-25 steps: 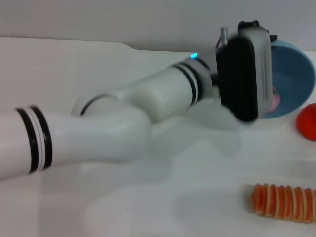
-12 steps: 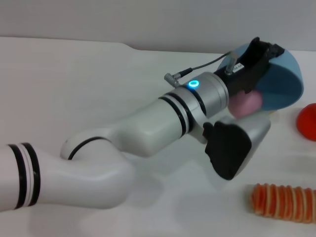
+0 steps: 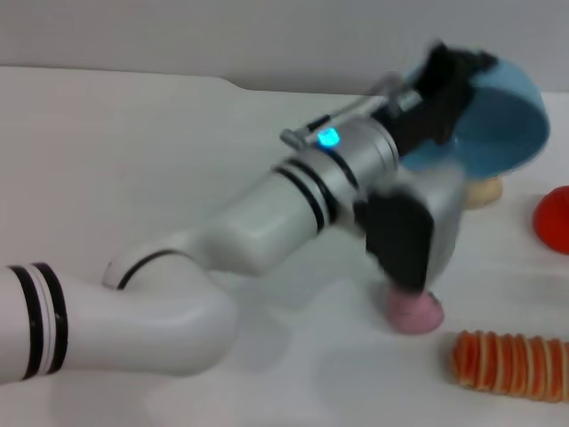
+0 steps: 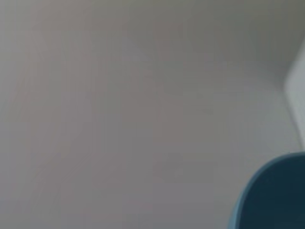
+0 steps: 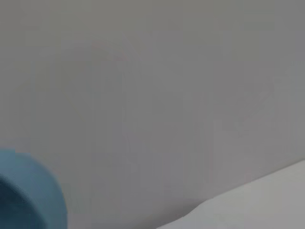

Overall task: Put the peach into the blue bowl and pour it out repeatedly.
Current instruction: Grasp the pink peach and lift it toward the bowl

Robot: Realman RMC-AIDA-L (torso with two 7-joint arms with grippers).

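Gripping the rim of the light blue, smooth round plastic bowl [image 3: 498, 116], the left arm's jaws [image 3: 444, 76] hold it raised and tilted above the white surface [image 3: 133, 160]. The small round pink-mauve peach [image 3: 414, 310] lies on that surface below the wrist, near a ribbed orange roll [image 3: 509, 362]; a beige lump [image 3: 483, 190] and red fruit [image 3: 553, 218] sit beside the bowl.

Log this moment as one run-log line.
left gripper: holds blue bowl lifted, tilted | peach: out, on table | right gripper: not in view | stage: pour done
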